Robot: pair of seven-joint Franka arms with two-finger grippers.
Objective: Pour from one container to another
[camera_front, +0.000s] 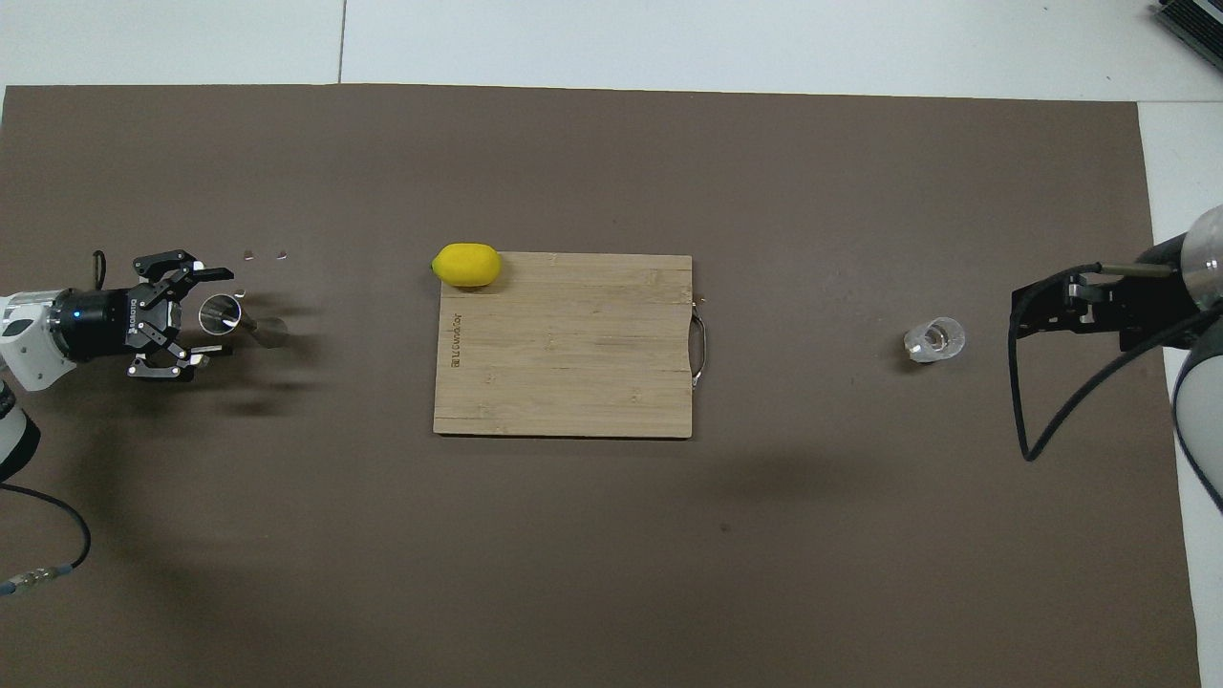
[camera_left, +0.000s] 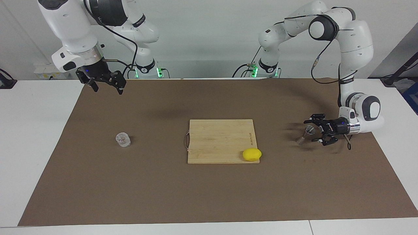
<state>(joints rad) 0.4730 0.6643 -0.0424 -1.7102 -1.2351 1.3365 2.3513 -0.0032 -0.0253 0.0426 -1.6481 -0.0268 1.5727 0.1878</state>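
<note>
Glass cup (camera_left: 123,139) is stood upright on the mat (camera_left: 209,195) toward the right arm's end, mouth up; contents cannot be made out. Jigger (camera_front: 239,320) is seen upright toward the left arm's end, its upper cone apparently empty, flanked by the spread fingers of the left gripper (camera_front: 212,311), untouched. Right gripper (camera_left: 106,85) is held high, fingers spread.

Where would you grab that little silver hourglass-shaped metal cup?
Probably at the narrow waist of the silver hourglass-shaped metal jigger, coming in level from the left arm's end of the table. It seems to stand upright on the brown mat, both cones flare, and the open left gripper already faces it there.
</note>
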